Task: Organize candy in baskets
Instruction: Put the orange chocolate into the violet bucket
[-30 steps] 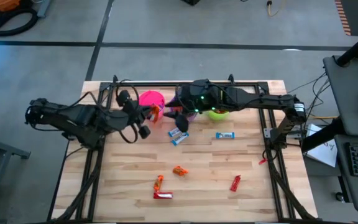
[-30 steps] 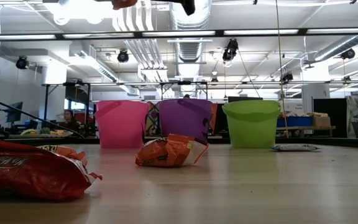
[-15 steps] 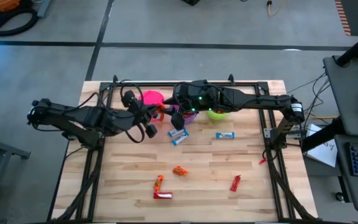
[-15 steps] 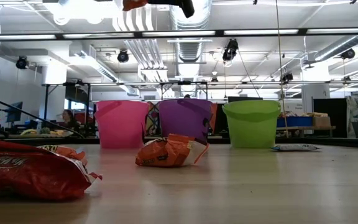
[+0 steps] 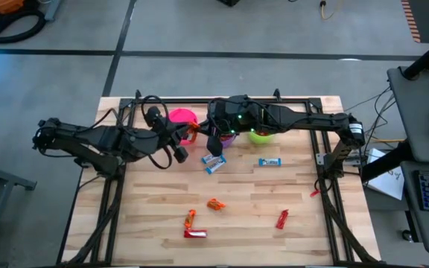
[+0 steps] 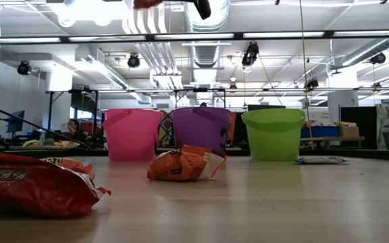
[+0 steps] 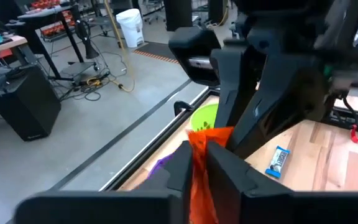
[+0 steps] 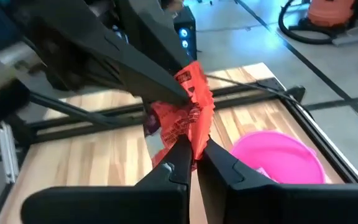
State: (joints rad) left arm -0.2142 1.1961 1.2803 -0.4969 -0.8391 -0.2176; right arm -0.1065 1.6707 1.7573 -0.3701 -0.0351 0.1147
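Note:
An orange-wrapped candy (image 5: pixel 193 132) hangs in the air between my two grippers, above the table beside the pink basket (image 5: pixel 182 117). My left gripper (image 5: pixel 187 135) comes from the left and is starting to open on it. My right gripper (image 5: pixel 208 138) comes from the right and is shut on its other end. The purple basket (image 6: pixel 201 129) stands largely hidden under my right arm in the high view, with the green basket (image 5: pixel 259 135) to its right. Other candies lie flat on the table: blue ones (image 5: pixel 214 162), orange ones (image 5: pixel 215 204) and red ones (image 5: pixel 194 234). My left gripper has the candy's one end (image 7: pixel 199 163) between its two fingers, which reach in level from the table's left. The wrapper sticks out beyond the fingertips, clear of the table. My right gripper pinches the wrapper's crumpled other end (image 8: pixel 189 132) between its two fingers (image 8: pixel 178 152), coming from the table's right. The candy stays lifted clear, stretched between both grippers.
The three baskets stand in a row near the far edge. A blue candy (image 5: pixel 269 161) lies right of centre. An orange candy (image 6: pixel 184 164) and a red one (image 6: pixel 32 185) lie close to the near edge. The table's middle is bare wood.
My left gripper has carried the orange candy a little toward the table's right, up to my right gripper. My right gripper has shut on the candy's free end, and my left gripper has begun to open.

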